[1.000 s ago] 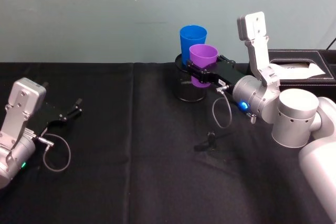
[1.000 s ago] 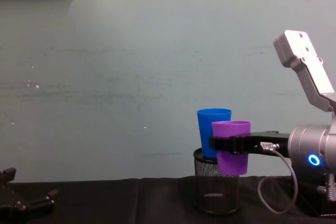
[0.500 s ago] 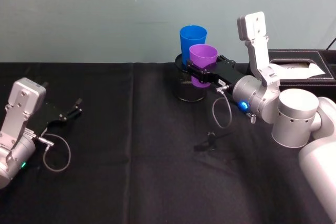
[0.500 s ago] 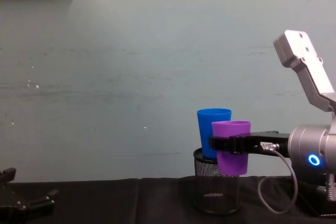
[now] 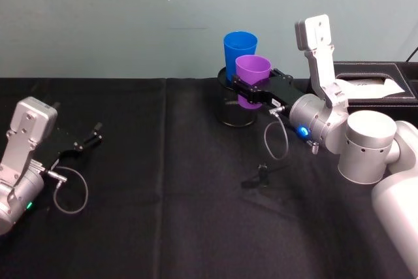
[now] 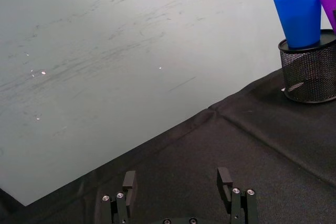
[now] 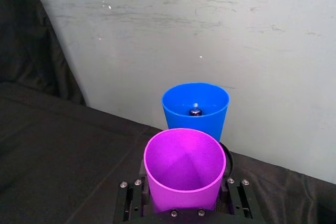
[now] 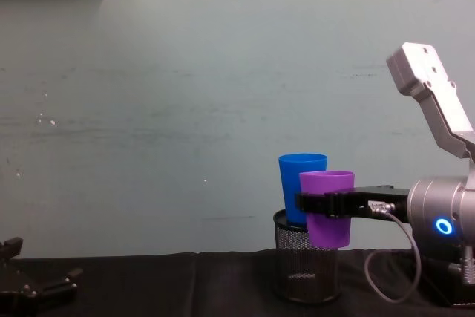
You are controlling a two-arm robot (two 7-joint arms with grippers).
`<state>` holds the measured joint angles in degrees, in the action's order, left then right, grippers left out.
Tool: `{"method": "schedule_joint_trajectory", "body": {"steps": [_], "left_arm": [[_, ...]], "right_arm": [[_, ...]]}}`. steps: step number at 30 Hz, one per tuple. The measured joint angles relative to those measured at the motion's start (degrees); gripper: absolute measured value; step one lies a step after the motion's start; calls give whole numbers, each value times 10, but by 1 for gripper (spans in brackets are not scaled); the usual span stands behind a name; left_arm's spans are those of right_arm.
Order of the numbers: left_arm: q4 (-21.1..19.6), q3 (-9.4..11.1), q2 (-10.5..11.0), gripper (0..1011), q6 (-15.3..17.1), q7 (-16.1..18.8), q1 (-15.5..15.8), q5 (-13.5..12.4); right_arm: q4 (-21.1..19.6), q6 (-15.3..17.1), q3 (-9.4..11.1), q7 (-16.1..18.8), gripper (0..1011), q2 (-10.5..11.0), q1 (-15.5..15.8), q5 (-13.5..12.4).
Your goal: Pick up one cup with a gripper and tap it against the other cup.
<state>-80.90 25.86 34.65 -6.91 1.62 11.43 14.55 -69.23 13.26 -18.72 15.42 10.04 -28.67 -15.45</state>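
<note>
**Purple cup held up against the blue one**

From the head view, the right hand [image 5: 251, 93], black and flat-fingered on a silver-grey arm, was clamped on the smooth purple plastic tumbler [image 5: 252, 78], holding it off the black-draped surface [image 5: 163, 181]. The bright blue plastic tumbler [image 5: 240, 50] stood on an upturned black mesh pen holder [image 5: 232, 110] just behind it. The left hand [image 5: 91, 136] sat well apart near the surface's left edge, fingers spread.

From the chest view, the purple tumbler [image 8: 328, 209] hung upright, overlapping the blue tumbler [image 8: 297, 187]; I could not tell whether they touched.

The left wrist view showed that hand's fingers [image 6: 224, 178] apart over the cloth.

The right wrist view showed the purple rim [image 7: 185, 158] right before the blue one [image 7: 195, 103].
</note>
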Motion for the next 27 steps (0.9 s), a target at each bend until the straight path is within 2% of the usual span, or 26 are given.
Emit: {"method": "schedule_joint_trajectory", "body": {"steps": [27], "left_arm": [[0,0,0,1000,0,0,0,0]], "right_arm": [[0,0,0,0,715,0,0,0]]}}
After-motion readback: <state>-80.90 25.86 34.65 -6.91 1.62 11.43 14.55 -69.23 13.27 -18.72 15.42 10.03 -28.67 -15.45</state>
